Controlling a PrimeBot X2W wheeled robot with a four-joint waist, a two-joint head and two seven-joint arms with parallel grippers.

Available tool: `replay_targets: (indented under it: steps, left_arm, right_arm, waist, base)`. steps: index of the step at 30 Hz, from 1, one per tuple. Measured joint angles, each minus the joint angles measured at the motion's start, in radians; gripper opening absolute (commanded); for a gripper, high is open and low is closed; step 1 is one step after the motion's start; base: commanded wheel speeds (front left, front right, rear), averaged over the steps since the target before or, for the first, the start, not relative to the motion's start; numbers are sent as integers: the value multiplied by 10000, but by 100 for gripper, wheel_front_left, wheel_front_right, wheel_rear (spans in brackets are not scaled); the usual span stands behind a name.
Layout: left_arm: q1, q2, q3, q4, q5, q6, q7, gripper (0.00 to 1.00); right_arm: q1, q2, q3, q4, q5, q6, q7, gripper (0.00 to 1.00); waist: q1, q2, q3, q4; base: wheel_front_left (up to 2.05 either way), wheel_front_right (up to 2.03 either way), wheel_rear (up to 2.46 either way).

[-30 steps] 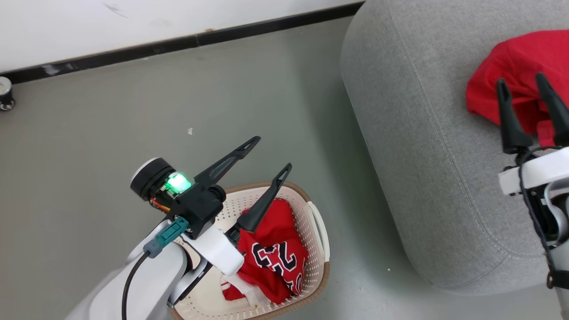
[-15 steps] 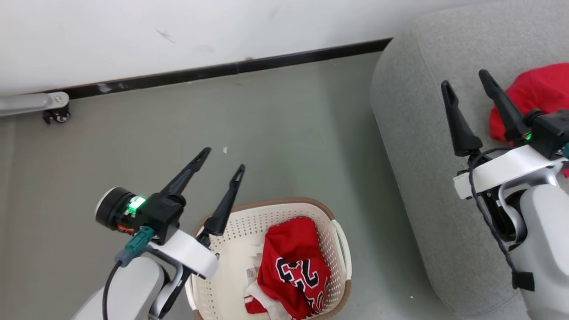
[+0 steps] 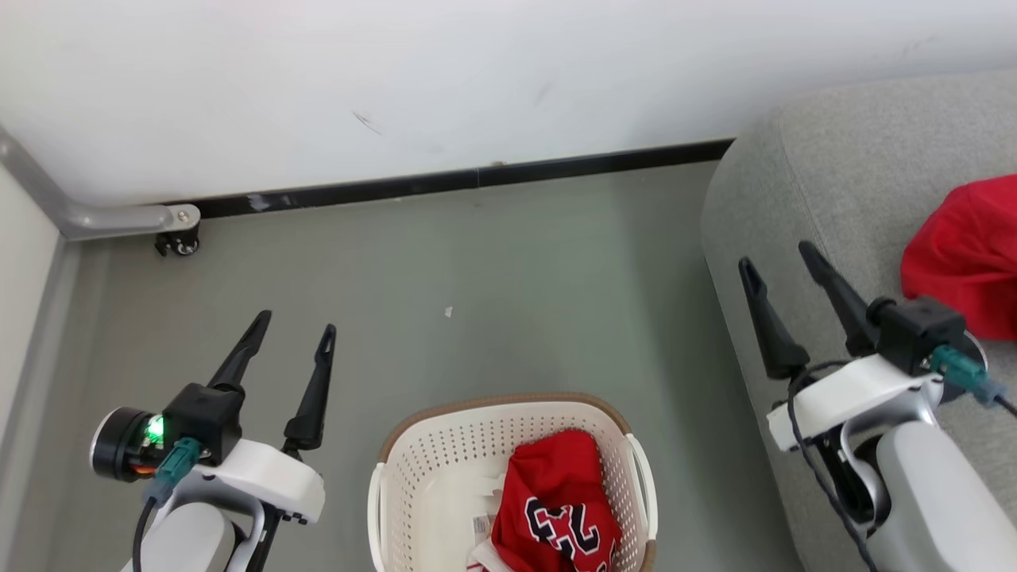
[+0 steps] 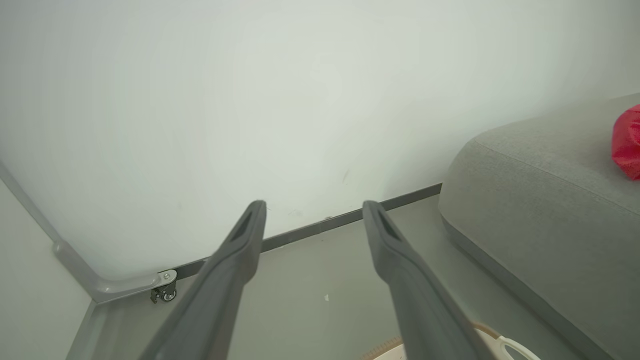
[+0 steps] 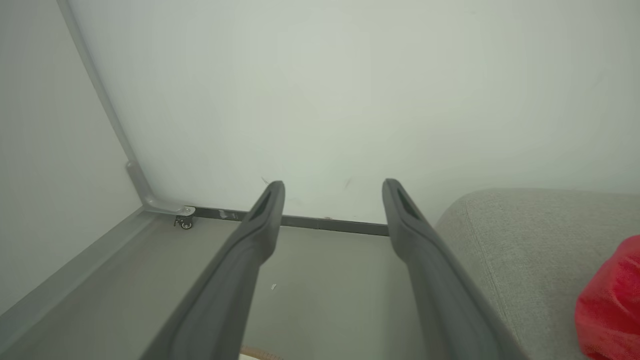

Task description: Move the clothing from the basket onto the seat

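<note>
- Now drawn back from the basket (image 3: 508, 400): left fingers (image 3: 314, 389), still moving at the lower left of the head view, spread wide, gripping nothing.
- Likewise pulled off the plain red garment (image 3: 965, 254): right fingers (image 3: 764, 318), at the lower right by the seat's (image 3: 826, 159) rounded edge, equally wide apart and empty.
- Confirmed in both wrist views: 2 dark fingers well apart, wall and floor showing between them.
- Tilted upward over the last 1 second, the head view itself; hence more wall (image 3: 477, 71) and a caster (image 3: 176, 242) in frame, and no sliding of the basket to be read from that.
- Resting on the seat near its right side: the plain red garment, free of both arms, so apparently delivered.
- Lying in the basket, bunched toward its right wall: the jersey (image 3: 556, 496) with the 23, touched by neither arm.
- Reads as a reset between 2 transfers; roughly half the job done, 1 of 2 garments across.
- Probably next: a reach down into the basket for the jersey, pinching deep into the bulk, since loose folds and the white trim could snag on the rim.
</note>
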Motion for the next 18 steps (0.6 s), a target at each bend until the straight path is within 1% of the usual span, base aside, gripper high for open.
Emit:
replay_targets:
  steps: [6,13,18]
  left_arm:
    - [499,-67,587,0,-21,267,-2,100]
    - [1346,-169,1170,6,-31,606,-2,100]
    - [1823,-155,1484,-36,2,704,-2,100]
  right_arm:
    - [726,209,-109,-21,-140,0,0,100]
    - [1696,458,-591,-272,-293,0,0,100]
    - [2488,627,-780,-539,-324,0,0,100]
  waist:
    - [0,0,-442,162]
    - [0,0,-926,219]
    - [0,0,-1229,206]
  base:
    - [0,0,0]
    - [0,0,0]
    - [0,0,0]
